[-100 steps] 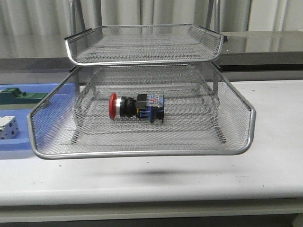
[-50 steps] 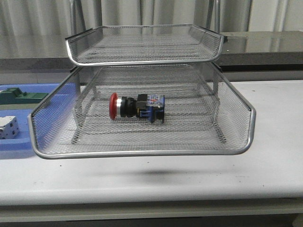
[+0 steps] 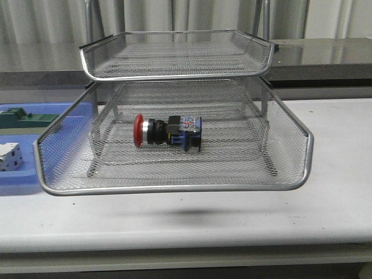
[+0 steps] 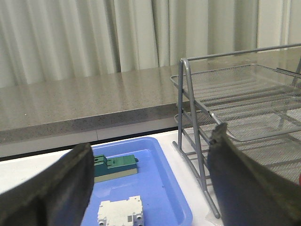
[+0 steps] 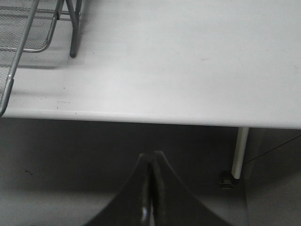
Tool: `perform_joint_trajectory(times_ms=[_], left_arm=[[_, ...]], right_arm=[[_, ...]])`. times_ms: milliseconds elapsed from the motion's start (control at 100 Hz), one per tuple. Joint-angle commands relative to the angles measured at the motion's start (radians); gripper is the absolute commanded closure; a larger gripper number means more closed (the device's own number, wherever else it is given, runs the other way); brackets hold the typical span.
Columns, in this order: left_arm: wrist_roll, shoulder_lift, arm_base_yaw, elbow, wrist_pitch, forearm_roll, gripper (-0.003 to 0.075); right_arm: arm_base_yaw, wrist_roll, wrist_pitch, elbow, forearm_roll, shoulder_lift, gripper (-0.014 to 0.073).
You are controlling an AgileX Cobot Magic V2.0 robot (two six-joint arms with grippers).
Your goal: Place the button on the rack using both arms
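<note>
Centre frame, button lies on rack lower tier, placement looks done; left gripper fingers spread empty, right gripper pressed together, both clear

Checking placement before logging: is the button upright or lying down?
Lying down. The button rests on its side in the rack's lower tray, red head pointing left.

The right gripper, jaws pressed together, hangs off the table edge.

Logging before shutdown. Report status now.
Left gripper open, empty; right gripper shut, empty, off the table edge. Button lying on its side in the rack, lower tray. Nothing in the way.
</note>
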Motion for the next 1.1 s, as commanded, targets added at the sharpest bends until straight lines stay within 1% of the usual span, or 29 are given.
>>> perform_joint_trajectory(times_ms=[0, 90, 160, 230, 280, 300, 420, 450, 1000, 1090], left_arm=[[-0.011, 0.008, 0.003, -0.025, -0.084, -0.02, 0.0228], [-0.011, 0.008, 0.003, -0.025, -0.093, -0.02, 0.0245], [-0.011, 0.008, 0.003, -0.025, -0.095, -0.02, 0.0312], [-0.011, 0.008, 0.003, -0.025, -0.095, -0.02, 0.0411], [-0.011, 0.008, 0.003, -0.025, -0.095, -0.02, 0.0497], [-0.011, 0.008, 0.003, -0.025, -0.095, -0.02, 0.0519], [-0.011, 0.008, 0.003, -0.025, -0.095, -0.02, 0.0715], [-0.011, 0.008, 0.003, -0.025, -0.095, -0.02, 0.074], [-0.011, 0.008, 0.003, -0.025, -0.095, -0.02, 0.0741], [-0.011, 0.008, 0.003, -0.025, -0.095, -0.02, 0.0741]], right_arm=[[0.0, -0.003, -0.052, -0.033, -0.02, 0.006, 0.0664], [0.0, -0.003, -0.052, -0.033, -0.02, 0.006, 0.0664], [0.0, -0.003, -0.052, -0.033, -0.02, 0.006, 0.0664], [0.0, -0.003, -0.052, -0.033, -0.02, 0.006, 0.0664], [0.0, -0.003, -0.052, -0.033, -0.02, 0.006, 0.0664], [0.0, -0.003, -0.052, -0.033, -0.02, 0.006, 0.0664], [0.0, -0.003, -0.052, -0.033, -0.02, 0.006, 0.0664], [0.0, -0.003, -0.052, -0.033, -0.02, 0.006, 0.0664], [0.0, -0.003, -0.052, -0.033, -0.02, 0.006, 0.0664], [0.0, -0.003, -0.071, -0.033, -0.001, 0.006, 0.0664]])
